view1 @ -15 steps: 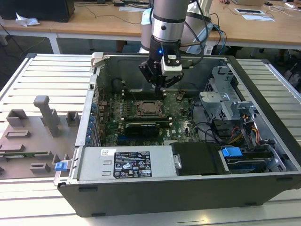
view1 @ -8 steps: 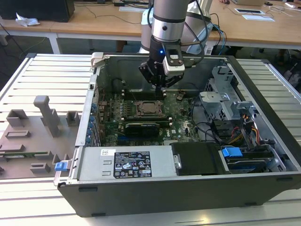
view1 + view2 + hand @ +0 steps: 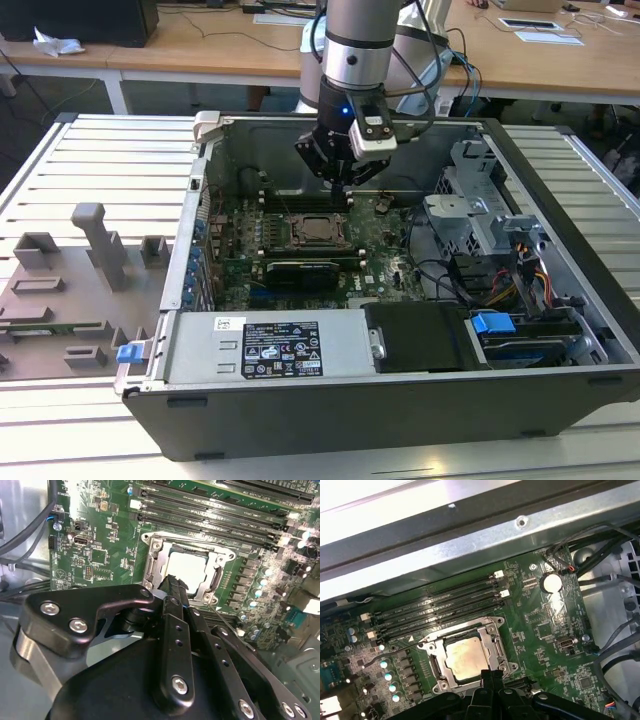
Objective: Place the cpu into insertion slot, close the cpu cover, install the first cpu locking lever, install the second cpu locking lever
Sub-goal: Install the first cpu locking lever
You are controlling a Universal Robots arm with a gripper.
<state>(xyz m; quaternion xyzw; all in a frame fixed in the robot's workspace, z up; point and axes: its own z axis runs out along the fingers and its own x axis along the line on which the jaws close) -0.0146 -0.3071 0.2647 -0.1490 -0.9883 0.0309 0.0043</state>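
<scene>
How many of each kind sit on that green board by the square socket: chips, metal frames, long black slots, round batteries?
Square silver-grey metal-topped chip: 1
Thin dark silvery metal frame cover: 1
Long narrow black memory slots: 8
Round silver coin battery: 1
Total: 11

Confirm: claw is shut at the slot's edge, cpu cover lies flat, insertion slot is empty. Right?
No. The insertion slot is not empty: the cpu sits in it, its silver top showing through the window of the cpu cover, as the first wrist view shows. The rest holds: the claw is shut at the slot's edge and the cover lies flat.
</scene>
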